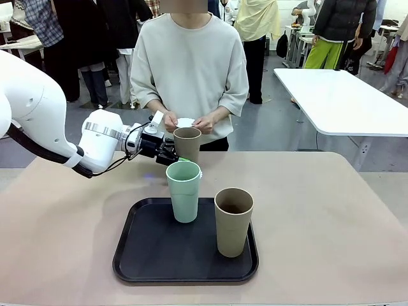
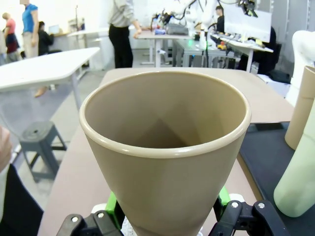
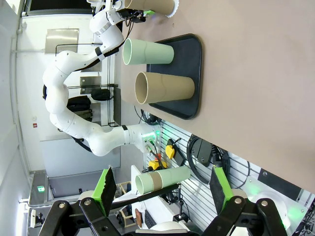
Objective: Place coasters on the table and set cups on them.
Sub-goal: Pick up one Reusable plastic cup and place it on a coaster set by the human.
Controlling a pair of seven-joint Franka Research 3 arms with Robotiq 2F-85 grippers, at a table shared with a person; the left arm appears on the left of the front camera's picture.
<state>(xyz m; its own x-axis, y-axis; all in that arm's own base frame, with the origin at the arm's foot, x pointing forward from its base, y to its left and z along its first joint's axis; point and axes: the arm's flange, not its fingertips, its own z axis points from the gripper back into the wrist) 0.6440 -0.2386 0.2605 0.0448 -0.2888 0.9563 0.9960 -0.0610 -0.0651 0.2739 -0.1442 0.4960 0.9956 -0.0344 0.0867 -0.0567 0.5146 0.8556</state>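
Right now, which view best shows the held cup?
Left wrist view: the brown cup is close, green pads flanking its base. Front view shows it side-on in the left tool; right wrist view, small at the top edge.

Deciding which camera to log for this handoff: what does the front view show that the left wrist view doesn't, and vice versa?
Front view adds the white coasters in the person's hands. Left wrist view adds the gripped brown cup's empty inside and green pads against its base. Shared: that cup in the left gripper, the mint cup, the black tray.
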